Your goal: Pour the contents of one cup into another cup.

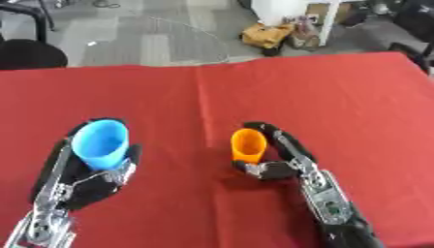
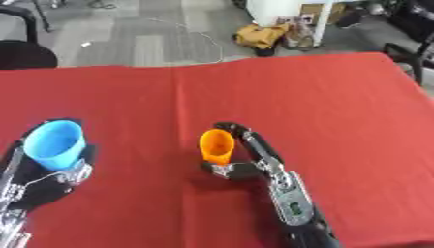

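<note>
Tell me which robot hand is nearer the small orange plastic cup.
Right. The right robot hand is curled around the small orange plastic cup; the left robot hand holds the blue plastic cup well off to the left.

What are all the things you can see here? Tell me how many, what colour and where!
blue cup: one, light blue, left above the table, held in the left hand, its mouth showing
orange cup: one, orange, near the middle of the table, held in the right hand
table: one, covered in red cloth, fills most of the view
floor: grey, beyond the table's far edge, with a cable and some yellowish clutter on it
chairs: two, black, far left and far right on the floor
left hand: one, black and silver, lower left, fingers curled round the blue cup
right hand: one, black and silver, lower middle, fingers curled round the orange cup
</note>
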Robot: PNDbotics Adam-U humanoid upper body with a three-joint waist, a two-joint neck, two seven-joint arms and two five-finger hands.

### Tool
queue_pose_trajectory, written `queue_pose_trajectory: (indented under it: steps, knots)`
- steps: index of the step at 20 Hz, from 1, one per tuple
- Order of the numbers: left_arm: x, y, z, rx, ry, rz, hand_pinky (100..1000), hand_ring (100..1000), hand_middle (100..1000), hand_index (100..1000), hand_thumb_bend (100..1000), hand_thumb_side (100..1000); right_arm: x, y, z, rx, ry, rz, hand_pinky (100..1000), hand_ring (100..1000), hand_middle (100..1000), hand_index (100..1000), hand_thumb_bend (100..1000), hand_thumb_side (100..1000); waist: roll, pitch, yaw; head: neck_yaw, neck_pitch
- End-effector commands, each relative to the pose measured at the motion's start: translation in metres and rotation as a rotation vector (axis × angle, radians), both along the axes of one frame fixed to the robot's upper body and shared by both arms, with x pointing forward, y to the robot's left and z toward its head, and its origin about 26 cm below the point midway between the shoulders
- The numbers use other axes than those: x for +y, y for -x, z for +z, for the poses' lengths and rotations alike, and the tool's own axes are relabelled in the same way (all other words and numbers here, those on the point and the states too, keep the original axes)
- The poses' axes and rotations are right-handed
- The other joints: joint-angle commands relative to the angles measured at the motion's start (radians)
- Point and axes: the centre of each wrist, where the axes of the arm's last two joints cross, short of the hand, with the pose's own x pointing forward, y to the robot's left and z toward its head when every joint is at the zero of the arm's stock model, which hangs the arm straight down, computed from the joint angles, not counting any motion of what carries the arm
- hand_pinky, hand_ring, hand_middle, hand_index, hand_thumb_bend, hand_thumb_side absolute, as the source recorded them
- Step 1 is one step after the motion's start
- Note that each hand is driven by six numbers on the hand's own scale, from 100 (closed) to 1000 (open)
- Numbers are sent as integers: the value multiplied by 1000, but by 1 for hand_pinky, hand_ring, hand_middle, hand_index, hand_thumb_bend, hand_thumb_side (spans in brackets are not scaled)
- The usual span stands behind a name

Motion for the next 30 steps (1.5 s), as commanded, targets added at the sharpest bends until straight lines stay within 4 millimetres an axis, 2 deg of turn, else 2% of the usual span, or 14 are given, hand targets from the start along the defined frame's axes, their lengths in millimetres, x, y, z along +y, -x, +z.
queue_pose_trajectory:
  steps: [1, 7, 12, 13, 15, 18, 21, 22, 23, 24, 25, 30]
  knots:
    - [-2, 1, 10, -35, -3, -10, 476, 457, 454, 688, 162, 100, 13, -2, 1, -7, 13, 25, 950, 871, 533, 863, 575, 278, 4, -13, 2, -6, 1]
    - [-3, 1, 10, -34, -1, -11, 476, 458, 455, 688, 164, 100, 24, -3, -2, 3, 33, 37, 915, 800, 470, 824, 546, 245, 4, -12, 3, -9, 1]
    - [-3, 1, 10, -35, 0, -11, 475, 458, 455, 688, 167, 100, 29, -3, -8, 20, 49, 41, 873, 705, 386, 762, 479, 138, 3, -12, 4, -10, 1]
    - [-3, 1, 10, -34, 0, -11, 476, 458, 455, 688, 167, 100, 30, -3, -9, 21, 50, 41, 861, 682, 363, 743, 459, 100, 3, -12, 4, -11, 1]
    - [-3, 1, 10, -34, -1, -11, 476, 458, 455, 687, 168, 100, 31, -3, -10, 19, 49, 38, 841, 636, 323, 705, 404, 100, 3, -12, 5, -11, 0]
    - [-3, 1, 10, -36, -3, -10, 475, 458, 456, 687, 168, 100, 29, -4, -8, 2, 31, 13, 803, 567, 257, 635, 265, 100, 3, -12, 5, -11, 1]
    - [-3, 1, 10, -37, -4, -9, 475, 458, 456, 687, 168, 100, 28, -4, -5, -8, 19, -4, 802, 563, 253, 631, 258, 100, 2, -13, 5, -12, 1]
    - [-3, 1, 10, -36, -4, -10, 476, 458, 456, 688, 169, 100, 26, -6, 0, -25, 9, -18, 771, 511, 201, 572, 199, 100, 1, -13, 5, -12, 2]
    - [-3, 1, 10, -35, -5, -10, 476, 458, 456, 688, 168, 100, 24, -8, 5, -41, -3, -35, 766, 506, 194, 564, 193, 100, -1, -14, 6, -13, 2]
    - [-3, 1, 10, -35, -6, -10, 475, 458, 456, 689, 169, 100, 22, -9, 9, -51, -12, -46, 763, 502, 190, 559, 149, 100, -1, -14, 6, -13, 1]
    - [-3, 1, 9, -34, -7, -10, 475, 458, 456, 689, 168, 100, 21, -11, 13, -64, -19, -55, 761, 500, 188, 556, 181, 100, -2, -15, 7, -13, 1]
    - [-2, 1, 6, -24, -19, -9, 475, 457, 456, 688, 167, 100, 17, -19, 39, -125, -17, -75, 754, 495, 183, 553, 140, 100, -7, -17, 11, -14, 1]
